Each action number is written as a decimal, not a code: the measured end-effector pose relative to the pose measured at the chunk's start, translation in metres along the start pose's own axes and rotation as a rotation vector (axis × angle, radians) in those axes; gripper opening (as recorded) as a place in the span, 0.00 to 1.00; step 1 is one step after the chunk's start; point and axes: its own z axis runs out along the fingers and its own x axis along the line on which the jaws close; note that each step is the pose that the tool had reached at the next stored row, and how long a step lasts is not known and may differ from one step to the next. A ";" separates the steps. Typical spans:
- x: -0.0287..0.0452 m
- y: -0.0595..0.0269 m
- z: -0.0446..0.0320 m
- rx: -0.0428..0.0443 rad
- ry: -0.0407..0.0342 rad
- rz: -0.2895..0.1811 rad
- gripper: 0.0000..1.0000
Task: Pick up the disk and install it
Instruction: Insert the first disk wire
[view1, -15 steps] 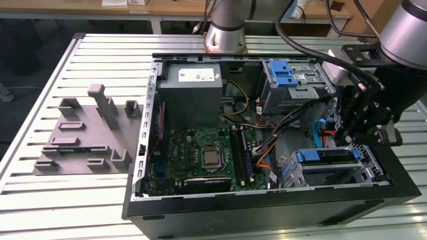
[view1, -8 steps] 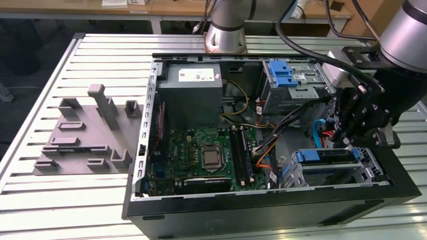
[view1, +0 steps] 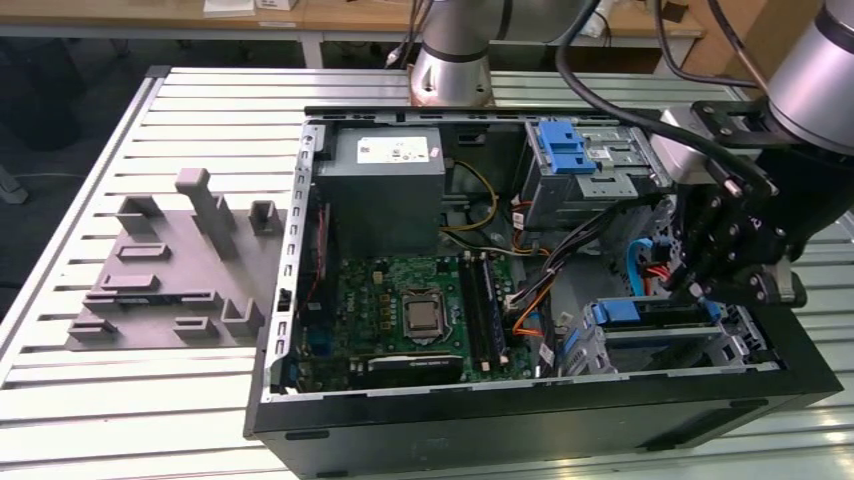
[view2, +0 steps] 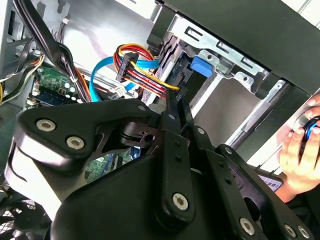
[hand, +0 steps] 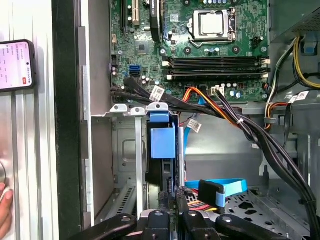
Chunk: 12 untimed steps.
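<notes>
One arm is at work over an open computer case (view1: 534, 420) that lies on its side on a slatted metal table (view1: 134, 410). Its black gripper (view1: 694, 290) hangs over the drive cage in the case's near corner, at the exterior view's right. The disk (view1: 654, 312) sits edge-on in that cage, and its blue carrier bracket stands out against the bare metal. In the first wrist view the gripper (hand: 170, 197) is right at the end of the disk (hand: 162, 142), in line with its thin edge. In the second wrist view the gripper (view2: 177, 102) reaches down beside the disk's blue tab (view2: 201, 66). Whether the tool is clamped on the disk or only resting against it, I cannot tell from where I stand.

A bundle of red, orange and yellow wires (view2: 140, 75) and a flat blue cable (view2: 100, 75) run just beside the gripper. Further inside the case lie the green motherboard (view1: 414, 310) and a grey power supply box (view1: 387, 190). A second drive cage with blue parts (view1: 574, 150) sits at the far corner. A grey moulded fixture (view1: 174, 270) rests on the table, right beside the case, towards the exterior view's left. A person's hand (view2: 300, 155) is just outside the case wall, and a phone (hand: 15, 65) lies on the table there.
</notes>
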 end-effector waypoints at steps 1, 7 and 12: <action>0.0004 -0.0005 0.0003 -0.0016 -0.0004 0.000 0.16; 0.0008 -0.0012 0.0024 -0.0064 -0.0005 0.002 0.16; 0.0007 -0.0016 0.0031 -0.0075 -0.0009 0.001 0.16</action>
